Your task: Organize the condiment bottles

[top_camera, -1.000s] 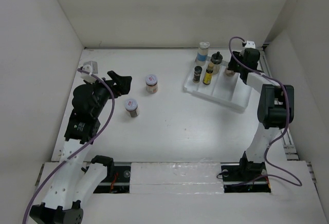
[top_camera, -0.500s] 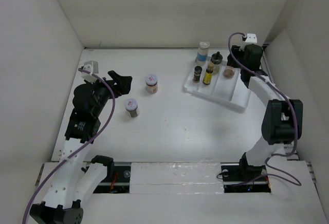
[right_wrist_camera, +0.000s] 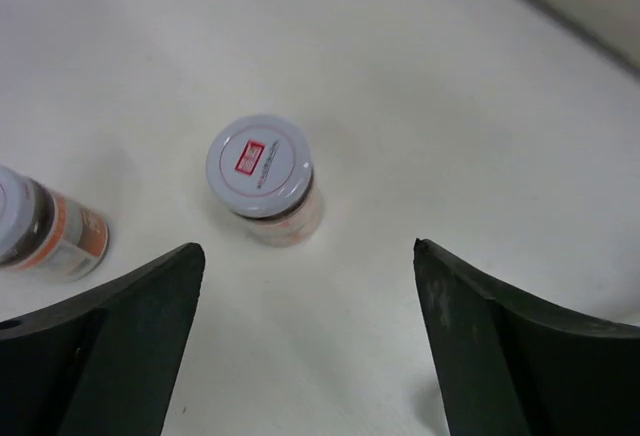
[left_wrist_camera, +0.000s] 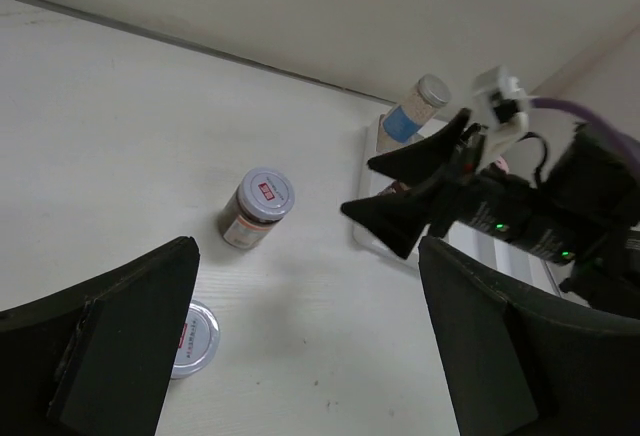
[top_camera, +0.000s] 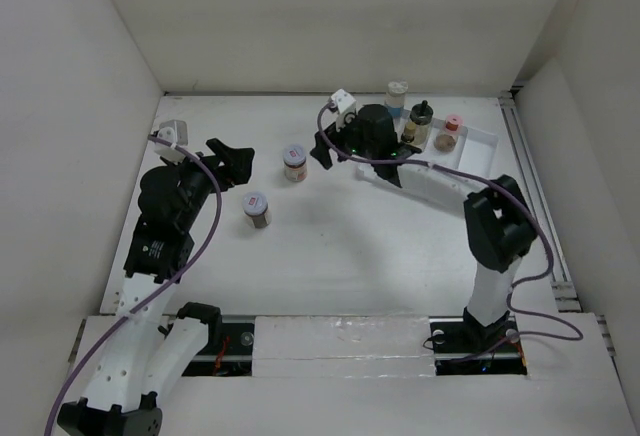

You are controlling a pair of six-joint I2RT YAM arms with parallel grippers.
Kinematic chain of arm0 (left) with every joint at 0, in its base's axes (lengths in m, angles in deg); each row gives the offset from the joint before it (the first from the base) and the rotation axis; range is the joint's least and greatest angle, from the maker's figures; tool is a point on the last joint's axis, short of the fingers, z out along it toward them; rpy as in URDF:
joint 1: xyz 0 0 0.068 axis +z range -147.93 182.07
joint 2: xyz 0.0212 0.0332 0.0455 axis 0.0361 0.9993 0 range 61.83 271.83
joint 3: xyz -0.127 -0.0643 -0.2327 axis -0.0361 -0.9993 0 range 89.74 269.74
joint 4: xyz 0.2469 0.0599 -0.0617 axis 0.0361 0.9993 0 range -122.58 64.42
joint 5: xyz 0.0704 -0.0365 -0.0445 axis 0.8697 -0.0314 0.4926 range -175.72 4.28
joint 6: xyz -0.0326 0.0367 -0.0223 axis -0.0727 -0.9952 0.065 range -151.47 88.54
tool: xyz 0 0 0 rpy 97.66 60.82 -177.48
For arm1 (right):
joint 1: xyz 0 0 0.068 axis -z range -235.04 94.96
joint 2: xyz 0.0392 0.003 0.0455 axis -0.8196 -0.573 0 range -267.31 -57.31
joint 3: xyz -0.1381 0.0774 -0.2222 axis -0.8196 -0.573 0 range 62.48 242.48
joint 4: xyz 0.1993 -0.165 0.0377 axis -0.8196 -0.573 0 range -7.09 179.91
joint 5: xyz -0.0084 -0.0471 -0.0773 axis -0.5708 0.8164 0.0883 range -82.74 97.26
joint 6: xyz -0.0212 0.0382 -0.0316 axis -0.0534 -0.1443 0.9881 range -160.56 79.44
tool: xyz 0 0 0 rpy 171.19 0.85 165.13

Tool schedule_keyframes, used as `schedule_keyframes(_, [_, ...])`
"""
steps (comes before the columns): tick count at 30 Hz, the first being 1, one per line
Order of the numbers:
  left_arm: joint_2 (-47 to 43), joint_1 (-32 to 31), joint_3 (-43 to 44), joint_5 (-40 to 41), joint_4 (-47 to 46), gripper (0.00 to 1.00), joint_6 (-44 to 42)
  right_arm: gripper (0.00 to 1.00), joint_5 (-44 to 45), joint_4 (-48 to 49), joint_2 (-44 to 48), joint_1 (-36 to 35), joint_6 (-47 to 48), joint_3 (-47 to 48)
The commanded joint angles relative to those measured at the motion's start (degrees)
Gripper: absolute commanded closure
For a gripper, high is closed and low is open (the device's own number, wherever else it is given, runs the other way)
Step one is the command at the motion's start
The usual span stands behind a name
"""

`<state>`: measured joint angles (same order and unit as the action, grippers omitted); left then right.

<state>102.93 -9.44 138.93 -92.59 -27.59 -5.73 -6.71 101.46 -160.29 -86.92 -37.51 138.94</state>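
The tabletop [top_camera: 340, 246] carries everything. The right arm [top_camera: 372, 134] reaches to the left across the tray [top_camera: 440, 184], probably because the next jar to fetch stands outside it. The right jaws are wide apart and hold nothing. In the wrist view the far jar [right_wrist_camera: 265, 181] is seen between them, not touched. The left arm [top_camera: 165, 206] hangs at the left side. The left jaws are also wide apart and empty, high above the tabletop.

So 2 jars stand loose on the tabletop, apart from the tray. At the tray stand a blue-label bottle [top_camera: 397, 98], a black-cap bottle [top_camera: 421, 116], a pink-lid jar [top_camera: 453, 123] and a brown jar [top_camera: 446, 141]. The right arm covers the left part of the tray, so what else stands there cannot be told. Whether the blue-label bottle is inside the tray or just behind it is also unclear. The lid labels are too small to read.
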Motion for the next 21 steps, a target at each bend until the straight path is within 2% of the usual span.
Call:
schedule_keyframes(1, [-0.94, 0.26, 0.73, 0.72, -1.65, 0.13, -0.78, 0.09, -2.72, -4.59, -5.03, -1.78, 2.22, 5.88])
schedule_keyframes(3, [-1.46, 0.26, 0.21, 0.72, -1.65, 0.13, -0.78, 0.00, -3.25, -6.36, -7.40, -3.71, 3.62, 9.03])
schedule_keyframes(6, [-0.94, 0.26, 0.21, 0.72, -1.65, 0.13, -0.78, 0.00, -2.46, -9.70, -11.27, -6.17, 6.00, 13.07])
schedule_keyframes(10, [-0.94, 0.26, 0.21, 0.19, -1.65, 0.13, -0.78, 0.00, 3.77, -12.25, -16.62, -8.89, 8.29, 18.08])
schedule_keyframes(15, [-0.94, 0.26, 0.21, -0.42, -2.18, 0.12, -0.78, 0.00, 3.95, -12.25, -22.43, -8.90, 8.29, 24.68])
schedule_keyframes(19, [-0.94, 0.26, 0.21, 0.11, -2.18, 0.12, -0.78, 0.19, 3.44, -12.78, -25.34, -8.90, 7.67, 28.21])
schedule_keyframes(20, [-0.94, 0.26, 0.21, 0.11, -2.18, 0.12, -0.78, 0.34, 3.43, -12.78, -26.04, -8.90, 7.06, 28.73])
schedule_keyframes(21, [-0.94, 0.26, 0.21, 0.11, -2.18, 0.12, -0.78, 0.35, 4.21, -12.78, -26.04, -9.42, 7.06, 28.74])
